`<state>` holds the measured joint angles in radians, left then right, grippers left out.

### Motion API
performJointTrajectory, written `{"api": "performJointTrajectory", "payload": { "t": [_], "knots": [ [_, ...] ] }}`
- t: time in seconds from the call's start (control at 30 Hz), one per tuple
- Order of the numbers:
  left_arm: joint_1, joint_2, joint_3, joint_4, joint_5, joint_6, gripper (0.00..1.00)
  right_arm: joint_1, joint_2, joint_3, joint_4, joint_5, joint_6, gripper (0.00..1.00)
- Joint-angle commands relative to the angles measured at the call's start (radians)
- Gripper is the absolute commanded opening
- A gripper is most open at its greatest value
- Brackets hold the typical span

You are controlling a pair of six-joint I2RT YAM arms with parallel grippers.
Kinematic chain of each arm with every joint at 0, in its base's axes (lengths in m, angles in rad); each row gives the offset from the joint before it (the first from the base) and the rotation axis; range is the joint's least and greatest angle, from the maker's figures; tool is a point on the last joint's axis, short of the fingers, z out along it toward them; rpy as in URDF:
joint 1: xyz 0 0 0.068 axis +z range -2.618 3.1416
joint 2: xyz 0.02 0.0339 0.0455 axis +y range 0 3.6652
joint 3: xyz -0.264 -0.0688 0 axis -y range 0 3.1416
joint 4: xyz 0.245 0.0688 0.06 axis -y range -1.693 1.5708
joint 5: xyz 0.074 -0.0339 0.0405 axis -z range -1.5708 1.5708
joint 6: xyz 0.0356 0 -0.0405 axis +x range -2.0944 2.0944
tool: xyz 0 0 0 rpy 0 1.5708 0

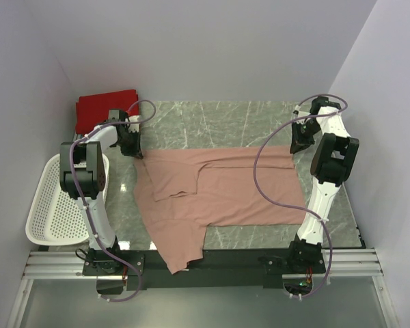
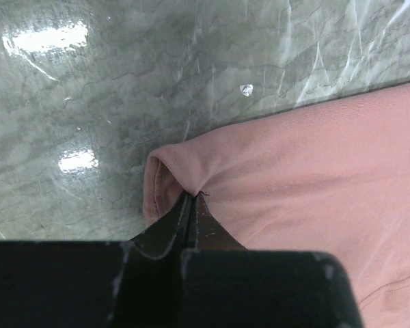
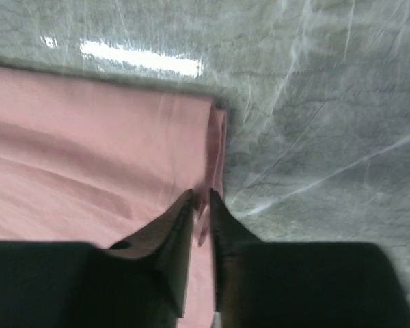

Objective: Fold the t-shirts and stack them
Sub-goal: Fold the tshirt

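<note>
One pink t-shirt (image 1: 253, 195), one red t-shirt (image 1: 106, 107), one white basket (image 1: 51, 212).

Text check, all three views: no lettering, label, brand mark, number or sign can be read.
</note>
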<state>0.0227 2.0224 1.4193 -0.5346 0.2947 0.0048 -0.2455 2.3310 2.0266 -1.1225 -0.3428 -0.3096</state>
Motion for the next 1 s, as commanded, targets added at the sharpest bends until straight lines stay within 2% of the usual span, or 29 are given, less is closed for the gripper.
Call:
{"api": "performJointTrajectory", "payload": {
  "t": [0.0,0.1,0.5,0.63,0.97],
  "knots": [
    [0.011,0.015,-0.005,0.002,-0.023,0.004,0.0,-0.012,-0.039,0.023,-0.052,-0.019,-0.013,0.29],
    [0.011,0.015,0.0,-0.002,-0.017,0.006,0.01,-0.018,-0.064,-0.009,-0.054,-0.038,-0.006,0.38],
    [0.011,0.015,-0.005,0.001,-0.009,0.004,0.01,-0.025,-0.07,-0.077,-0.056,-0.055,0.017,0.38],
    [0.011,0.015,-0.006,0.001,-0.008,0.006,0.01,-0.026,-0.078,-0.086,-0.049,-0.051,0.023,0.45],
    [0.011,0.024,0.001,-0.002,-0.003,0.007,0.01,-0.049,-0.116,-0.074,-0.074,-0.139,0.038,0.44]
  ]
}}
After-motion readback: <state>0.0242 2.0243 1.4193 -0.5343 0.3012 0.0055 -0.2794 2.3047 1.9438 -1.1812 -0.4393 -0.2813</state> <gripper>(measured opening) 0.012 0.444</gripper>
